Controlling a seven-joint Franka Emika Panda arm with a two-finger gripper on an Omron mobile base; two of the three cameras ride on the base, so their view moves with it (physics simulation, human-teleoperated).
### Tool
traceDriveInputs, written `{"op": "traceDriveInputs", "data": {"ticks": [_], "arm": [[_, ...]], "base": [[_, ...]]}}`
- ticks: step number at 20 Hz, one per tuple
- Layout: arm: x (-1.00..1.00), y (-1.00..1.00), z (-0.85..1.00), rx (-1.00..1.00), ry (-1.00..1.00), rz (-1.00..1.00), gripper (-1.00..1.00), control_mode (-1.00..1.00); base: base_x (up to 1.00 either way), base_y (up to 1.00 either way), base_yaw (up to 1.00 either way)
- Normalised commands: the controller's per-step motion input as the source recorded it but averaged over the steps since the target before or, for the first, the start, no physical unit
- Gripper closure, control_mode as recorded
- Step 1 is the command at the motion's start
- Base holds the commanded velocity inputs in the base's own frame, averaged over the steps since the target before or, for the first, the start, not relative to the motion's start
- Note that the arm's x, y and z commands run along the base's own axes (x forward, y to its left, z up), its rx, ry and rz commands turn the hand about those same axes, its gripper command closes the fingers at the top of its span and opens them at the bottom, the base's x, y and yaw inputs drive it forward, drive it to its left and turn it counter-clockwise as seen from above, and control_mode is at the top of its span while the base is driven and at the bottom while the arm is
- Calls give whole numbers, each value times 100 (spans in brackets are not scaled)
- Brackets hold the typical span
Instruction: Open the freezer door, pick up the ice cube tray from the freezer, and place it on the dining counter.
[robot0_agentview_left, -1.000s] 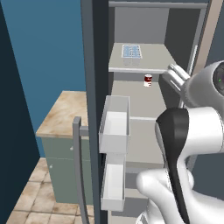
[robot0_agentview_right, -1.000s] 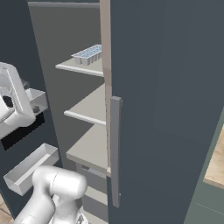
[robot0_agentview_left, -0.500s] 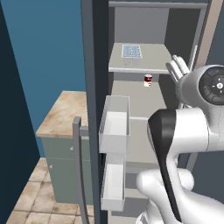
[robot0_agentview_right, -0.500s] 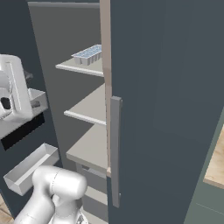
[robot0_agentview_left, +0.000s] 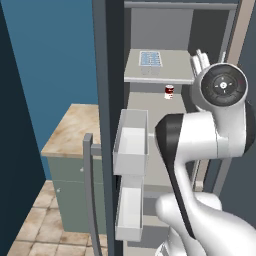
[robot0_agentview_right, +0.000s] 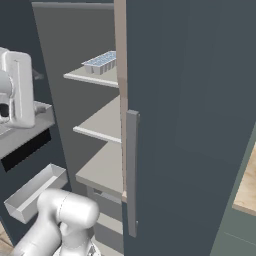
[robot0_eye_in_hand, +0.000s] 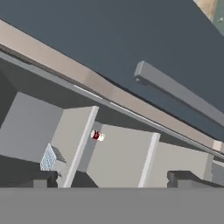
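The freezer door (robot0_agentview_left: 107, 100) stands open, edge-on, with two pale bins (robot0_agentview_left: 131, 140) on its inner side. Inside the freezer (robot0_agentview_left: 159, 30), the ice cube tray (robot0_agentview_left: 150, 60) lies flat on the upper shelf; it also shows as the ice cube tray (robot0_agentview_right: 102, 61) and, small, as the ice cube tray (robot0_eye_in_hand: 48, 158). My gripper (robot0_eye_in_hand: 113, 179) is open and empty, held in front of the opening to the right of the tray and well short of it. Its white fingers (robot0_agentview_left: 200, 58) peek above the wrist. The dining counter is out of view.
A small red-and-white can (robot0_agentview_left: 169, 91) stands on the shelf below the tray. The shut plain door (robot0_agentview_right: 190, 100) with its bar handle (robot0_agentview_right: 131, 170) borders the opening on the right. A beige-topped drawer cabinet (robot0_agentview_left: 70, 130) stands left of the open door.
The hand has swung from pointing left across the shelves to a raised, turned pose at the right of the opening. The jaws stayed open, and tray and can have not moved.
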Motion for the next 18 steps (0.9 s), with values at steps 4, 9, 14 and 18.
{"op": "traceDriveInputs", "data": {"ticks": [4,9,14,18], "arm": [[28,0,6,11,-2,-12,-100,-100],[34,0,0,8,-3,-9,-100,-100],[45,0,0,5,-6,-5,-100,-100],[50,0,0,2,-2,-1,-100,-100]], "base": [[0,0,0],[0,0,0],[0,0,0],[0,0,0]]}}
